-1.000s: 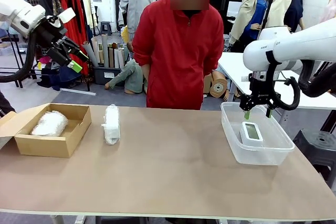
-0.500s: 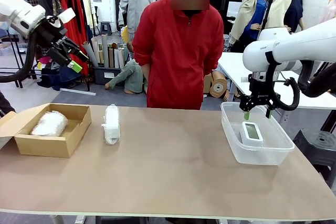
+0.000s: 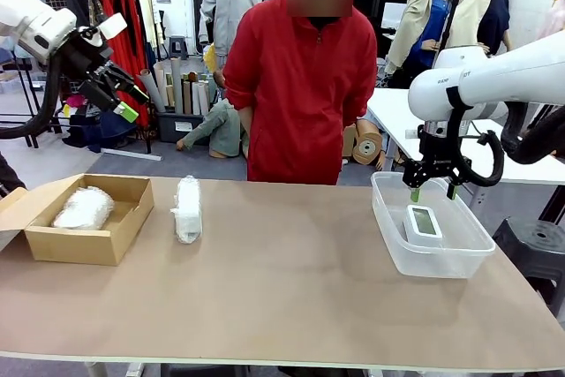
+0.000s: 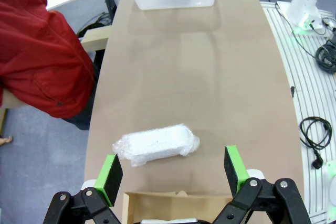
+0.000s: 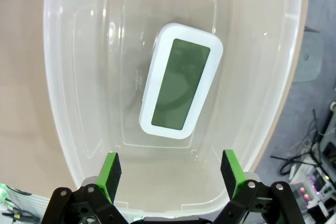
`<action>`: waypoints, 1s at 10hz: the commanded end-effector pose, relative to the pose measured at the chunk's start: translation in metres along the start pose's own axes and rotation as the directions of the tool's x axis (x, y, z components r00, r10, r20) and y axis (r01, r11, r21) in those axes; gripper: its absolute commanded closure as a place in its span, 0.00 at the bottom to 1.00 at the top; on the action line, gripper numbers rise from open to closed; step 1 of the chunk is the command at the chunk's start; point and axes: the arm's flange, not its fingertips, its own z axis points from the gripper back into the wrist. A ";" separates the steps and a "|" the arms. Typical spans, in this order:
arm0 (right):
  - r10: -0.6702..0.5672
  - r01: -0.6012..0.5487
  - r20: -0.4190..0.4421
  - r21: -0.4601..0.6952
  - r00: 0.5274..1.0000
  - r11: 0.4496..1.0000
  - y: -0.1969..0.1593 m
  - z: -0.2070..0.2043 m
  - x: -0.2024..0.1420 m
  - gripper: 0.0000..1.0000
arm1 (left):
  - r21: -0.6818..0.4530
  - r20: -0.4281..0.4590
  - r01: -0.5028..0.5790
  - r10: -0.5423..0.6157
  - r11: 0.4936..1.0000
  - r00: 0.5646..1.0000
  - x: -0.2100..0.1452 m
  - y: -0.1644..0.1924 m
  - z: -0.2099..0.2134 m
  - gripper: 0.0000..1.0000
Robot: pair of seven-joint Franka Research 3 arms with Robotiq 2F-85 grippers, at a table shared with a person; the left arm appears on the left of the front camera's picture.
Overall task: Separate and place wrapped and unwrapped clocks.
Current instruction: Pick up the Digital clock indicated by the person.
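A bare white clock (image 3: 423,222) (image 5: 181,87) with a grey screen lies face up in the clear plastic tub (image 3: 388,227) (image 5: 63,129) at the table's right. My right gripper (image 3: 432,189) (image 5: 170,174) hangs open just above the tub's far rim, nothing between its fingers. One bubble-wrapped clock (image 3: 186,207) (image 4: 156,144) lies on the bare table left of centre. Another wrapped bundle (image 3: 83,207) rests inside the brown cardboard box (image 3: 128,218) (image 4: 157,205). My left gripper (image 3: 124,94) (image 4: 173,174) is open and high above the table's left end, over the box.
A person in a red jacket (image 3: 300,86) (image 4: 37,51) stands at the far edge behind the table's middle, hands out of sight. The box's flap (image 3: 22,209) hangs open to the left. Cables (image 4: 315,132) lie on the floor beside the table.
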 end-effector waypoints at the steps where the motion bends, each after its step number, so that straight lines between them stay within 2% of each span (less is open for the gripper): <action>1: 0.103 -0.103 -0.028 -0.005 0.994 0.995 0.013 0.024 -0.016 0.00 | -0.003 -0.010 0.002 -0.002 1.000 1.000 0.000 -0.003 0.001 0.00; 3: 0.275 -0.276 -0.032 -0.041 0.961 0.960 0.029 0.057 -0.032 0.00 | -0.003 -0.010 0.002 -0.002 1.000 1.000 0.000 -0.003 0.001 0.00; 4: 0.433 -0.432 -0.006 -0.066 0.902 0.899 0.040 0.073 -0.042 0.00 | -0.003 -0.010 0.002 -0.002 1.000 1.000 0.000 -0.003 0.001 0.00; 6: 0.635 -0.634 0.055 -0.043 0.770 0.772 0.054 0.104 -0.054 0.00 | -0.003 -0.010 0.002 -0.002 1.000 1.000 0.000 -0.003 0.001 0.00; 8: 0.759 -0.759 0.171 -0.077 0.629 0.646 0.057 0.130 -0.060 0.00 | -0.003 -0.010 0.002 -0.002 1.000 1.000 0.000 -0.003 0.001 0.00; 10: 0.826 -0.868 0.326 -0.032 0.459 0.495 0.051 0.154 -0.068 0.00 | -0.003 -0.010 0.002 -0.002 1.000 1.000 0.000 -0.003 0.001 0.00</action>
